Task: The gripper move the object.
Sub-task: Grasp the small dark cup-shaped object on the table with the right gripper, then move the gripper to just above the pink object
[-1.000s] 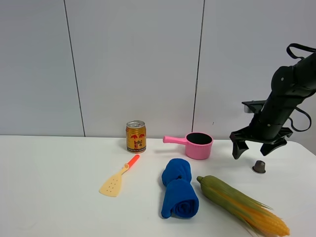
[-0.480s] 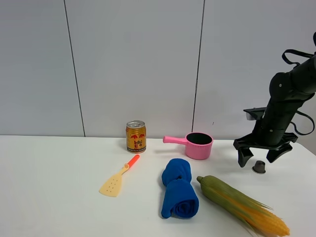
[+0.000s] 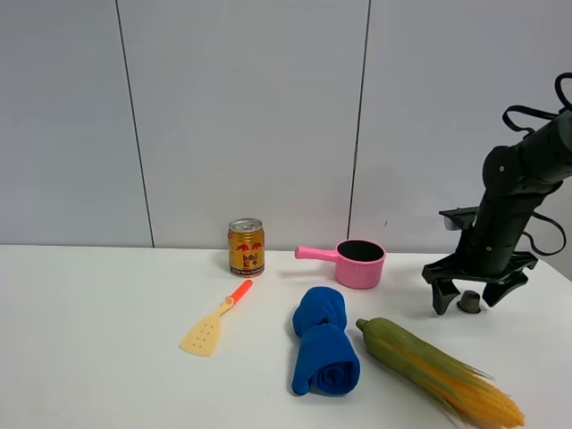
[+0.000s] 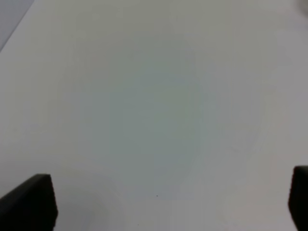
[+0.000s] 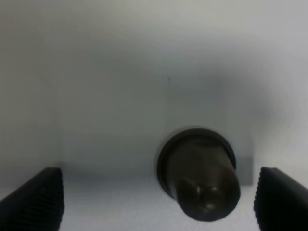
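Note:
The object, a tiny dark grey-brown capsule (image 3: 468, 302), stands on the white table at the right. In the right wrist view the capsule (image 5: 199, 175) sits between the two dark fingertips, touching neither. My right gripper (image 3: 466, 298) is open, lowered to the table and straddling the capsule. My left gripper (image 4: 171, 204) is open over bare table; only its two dark fingertips show in the left wrist view, and it is out of the high view.
A corn cob (image 3: 438, 371) lies in front of the capsule. A pink pot (image 3: 356, 262) stands behind and to the left. A rolled blue cloth (image 3: 323, 351), an orange-handled spatula (image 3: 214, 320) and a gold can (image 3: 246, 247) lie further left.
My right gripper has moved down, from above the capsule to straddling it at table level. The capsule has not moved.

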Controlling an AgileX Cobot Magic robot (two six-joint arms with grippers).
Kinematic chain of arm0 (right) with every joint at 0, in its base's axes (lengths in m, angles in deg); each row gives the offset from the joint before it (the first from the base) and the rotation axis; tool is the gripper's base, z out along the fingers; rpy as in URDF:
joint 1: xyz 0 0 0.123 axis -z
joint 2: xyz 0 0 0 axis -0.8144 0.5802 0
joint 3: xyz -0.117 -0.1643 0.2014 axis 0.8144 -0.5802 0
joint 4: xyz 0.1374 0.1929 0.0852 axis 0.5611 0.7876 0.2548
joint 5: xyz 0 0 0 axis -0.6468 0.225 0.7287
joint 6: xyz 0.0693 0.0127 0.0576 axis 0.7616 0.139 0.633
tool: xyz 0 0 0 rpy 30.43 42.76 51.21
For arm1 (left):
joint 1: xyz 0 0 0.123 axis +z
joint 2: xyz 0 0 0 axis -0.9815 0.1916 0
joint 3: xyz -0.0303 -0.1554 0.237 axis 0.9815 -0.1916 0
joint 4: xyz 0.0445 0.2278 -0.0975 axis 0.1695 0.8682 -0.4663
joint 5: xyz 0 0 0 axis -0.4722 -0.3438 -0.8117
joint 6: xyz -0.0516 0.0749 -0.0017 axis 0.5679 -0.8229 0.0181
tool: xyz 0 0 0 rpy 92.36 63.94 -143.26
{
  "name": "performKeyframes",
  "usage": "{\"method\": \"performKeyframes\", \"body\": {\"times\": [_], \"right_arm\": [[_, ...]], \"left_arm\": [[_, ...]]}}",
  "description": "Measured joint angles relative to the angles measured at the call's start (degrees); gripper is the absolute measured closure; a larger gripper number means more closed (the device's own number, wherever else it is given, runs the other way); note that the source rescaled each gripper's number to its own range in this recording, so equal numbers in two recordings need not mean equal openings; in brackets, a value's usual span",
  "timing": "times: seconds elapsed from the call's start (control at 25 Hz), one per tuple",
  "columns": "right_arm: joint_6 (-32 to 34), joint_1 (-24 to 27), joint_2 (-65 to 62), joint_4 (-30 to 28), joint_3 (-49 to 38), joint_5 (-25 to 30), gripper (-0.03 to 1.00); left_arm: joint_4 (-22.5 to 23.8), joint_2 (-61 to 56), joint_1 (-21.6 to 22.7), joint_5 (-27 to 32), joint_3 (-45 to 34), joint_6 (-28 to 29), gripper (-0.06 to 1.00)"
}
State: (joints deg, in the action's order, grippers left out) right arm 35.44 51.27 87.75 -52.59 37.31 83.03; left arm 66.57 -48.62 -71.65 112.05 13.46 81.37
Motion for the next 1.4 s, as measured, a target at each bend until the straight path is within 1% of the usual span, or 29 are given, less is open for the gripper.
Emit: {"method": "performKeyframes", "body": {"times": [0.08, 0.16, 0.28, 0.44, 0.52, 0.56, 0.8, 0.92, 1.0, 1.08, 1.16, 1.32, 1.4], "right_arm": [[0.0, 0.0, 0.0, 0.0, 0.0, -0.27, 0.28], [0.0, 0.0, 0.0, -0.05, 0.0, -0.67, 0.33], [0.71, 0.0, 0.0, -0.1, 0.0, -0.2, 0.5], [1.08, 0.0, 0.0, -0.1, 0.0, 0.57, 0.78], [1.08, 0.0, 0.0, -0.1, 0.0, 0.83, 0.95], [1.15, 0.0, 0.0, -0.1, 0.0, 0.94, 0.97], [1.47, 0.0, 0.0, -0.1, 0.0, 1.5, 0.97], [1.47, -0.06, -0.48, 0.16, 0.17, 3.75, 0.97], [1.47, -0.29, -1.84, 1.15, 0.17, 5.73, 0.97], [1.47, -0.53, -4.13, 2.34, 0.17, 6.49, 0.97], [-0.34, -1.04, -7.13, 3.69, 0.17, 6.56, 0.97], [-6.59, -3.51, -10.76, 6.58, 2.93, 6.09, 0.97], [-7.74, -5.2, -10.88, 7.26, 5.57, 3.68, 0.97]], "left_arm": [[0.0, 0.0, 0.0, 0.0, 0.0, 0.0, -0.06], [0.0, 0.0, 0.0, 0.0, 0.0, 0.0, -0.06], [0.0, 0.0, 0.0, 0.0, 0.0, 0.0, -0.06], [0.0, 0.0, 0.0, 0.0, 0.0, 0.0, -0.06], [0.0, 0.0, 0.0, 0.0, 0.0, 0.0, -0.06], [0.0, 0.0, 0.0, 0.0, 0.0, 0.0, -0.06], [0.0, 0.0, 0.0, 0.0, 0.0, 0.0, -0.06], [0.0, 0.0, 0.0, 0.0, 0.0, 0.0, -0.06], [0.0, 0.0, 0.0, 0.0, 0.0, 0.0, -0.06], [0.0, 0.0, 0.0, 0.0, 0.0, 0.0, -0.06], [0.0, 0.0, 0.0, 0.0, 0.0, 0.0, -0.06], [0.0, 0.0, 0.0, 0.0, 0.0, 0.0, -0.06], [0.0, 0.0, 0.0, 0.0, 0.0, 0.0, -0.06]]}}
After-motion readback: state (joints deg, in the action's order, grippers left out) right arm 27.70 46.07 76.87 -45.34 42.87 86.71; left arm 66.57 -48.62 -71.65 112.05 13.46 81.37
